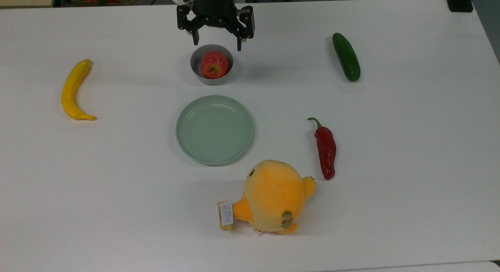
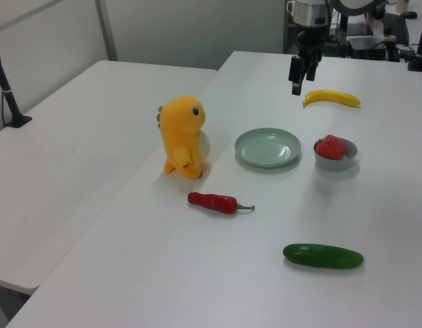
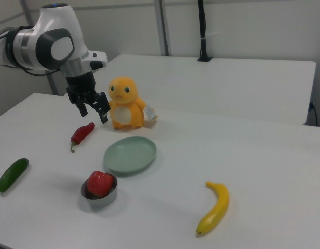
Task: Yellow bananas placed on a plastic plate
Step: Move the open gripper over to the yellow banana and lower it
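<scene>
Nothing moved yet: banana on the worktop, plate bare.

My end effector (image 1: 216,41) hangs released and empty above the worktop (image 1: 390,186), just behind the bowl (image 1: 211,64) holding the apple (image 1: 214,64). The banana (image 1: 73,90) lies well off to the top view's left, far from the plate (image 1: 214,129), which sits mid-worktop with nothing on it. All of the job is left, as I judge it: reach across, grasp the banana, carry it over, set it on the plate.
</scene>
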